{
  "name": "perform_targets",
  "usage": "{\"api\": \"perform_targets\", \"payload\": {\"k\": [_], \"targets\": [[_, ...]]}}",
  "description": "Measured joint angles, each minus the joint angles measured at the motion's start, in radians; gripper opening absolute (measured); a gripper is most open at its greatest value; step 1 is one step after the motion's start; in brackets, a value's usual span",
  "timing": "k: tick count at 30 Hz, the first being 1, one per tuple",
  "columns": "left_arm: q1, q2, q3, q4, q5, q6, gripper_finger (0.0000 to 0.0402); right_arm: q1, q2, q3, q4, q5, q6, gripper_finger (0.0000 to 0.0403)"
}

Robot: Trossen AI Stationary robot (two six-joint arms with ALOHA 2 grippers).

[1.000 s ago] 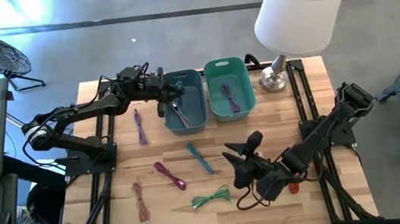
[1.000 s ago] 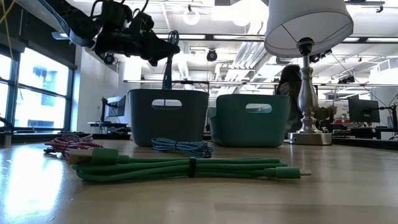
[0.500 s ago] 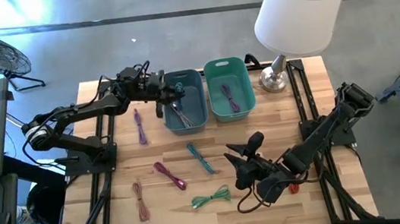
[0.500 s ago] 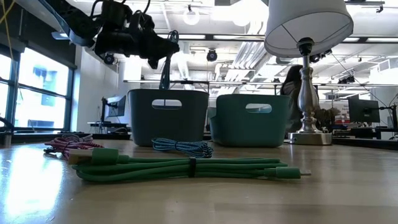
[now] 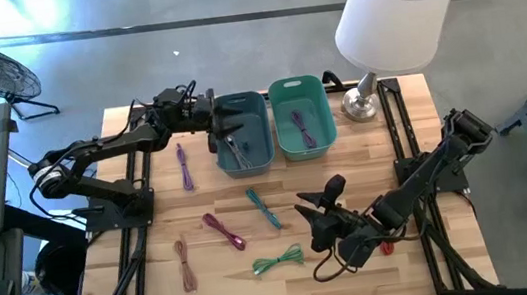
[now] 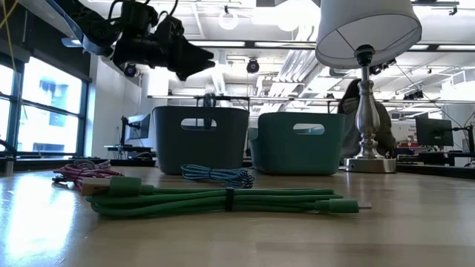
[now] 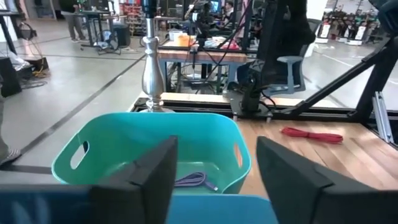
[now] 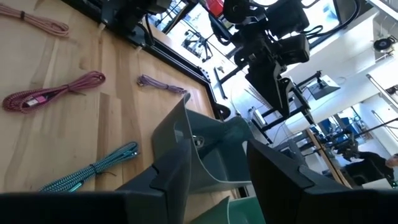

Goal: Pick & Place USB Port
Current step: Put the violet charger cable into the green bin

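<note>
Cables, two bins, two arms on a wooden table (image 5: 169, 280).
Left gripper (image 5: 218, 125) hangs over the near rim of the blue bin (image 5: 262, 153), jaws released and parted, nothing between them; directly below the jaws a light grey cable (image 5: 239, 150) lies on that bin's floor. Beyond the jaws, the teal bin (image 5: 311, 86) holds a purple cable (image 5: 302, 128), also seen past the left fingers (image 7: 146, 177) in the left wrist view. Right gripper (image 5: 314, 212) is raised over the table's front, jaws standing apart with nothing between them. Ahead of those jaws lie a teal braided cable (image 5: 264, 209), a magenta cable (image 5: 223, 230) and a green cable (image 5: 278, 260). Farther off: a purple cable on the table (image 5: 184, 166) and a pink cable (image 5: 186, 263). Lamp (image 5: 393, 16) stands beside the teal bin.
</note>
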Motion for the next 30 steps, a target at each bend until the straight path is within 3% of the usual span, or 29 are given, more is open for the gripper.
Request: {"api": "perform_targets", "payload": {"k": [4, 10, 15, 18, 24, 30], "targets": [[0.000, 0.000, 0.000, 0.005, 0.041, -0.030, 0.0254, 0.000, 0.000, 0.000, -0.007, 0.011, -0.002, 0.0149], [0.000, -0.025, -0.001, 0.185, 0.168, -0.190, 0.0256, 0.000, 0.000, 0.000, -0.006, 0.016, -0.002, 0.0149], [-0.028, -0.141, 0.000, 0.447, 0.319, -0.346, 0.0244, 0.000, 0.000, 0.000, -0.022, 0.016, -0.001, 0.0149], [-0.060, -0.263, 0.000, 0.533, 0.361, -0.350, 0.0237, 0.000, 0.000, 0.000, -0.028, 0.016, -0.002, 0.0149], [-0.130, -0.539, 0.000, 0.409, 0.360, -0.210, 0.0217, 0.000, 0.000, 0.000, -0.048, 0.016, -0.002, 0.0149], [-0.145, -0.800, 0.000, -0.005, 0.250, 0.019, 0.0174, -0.001, 0.000, 0.000, -0.050, 0.019, -0.002, 0.0149]]}}
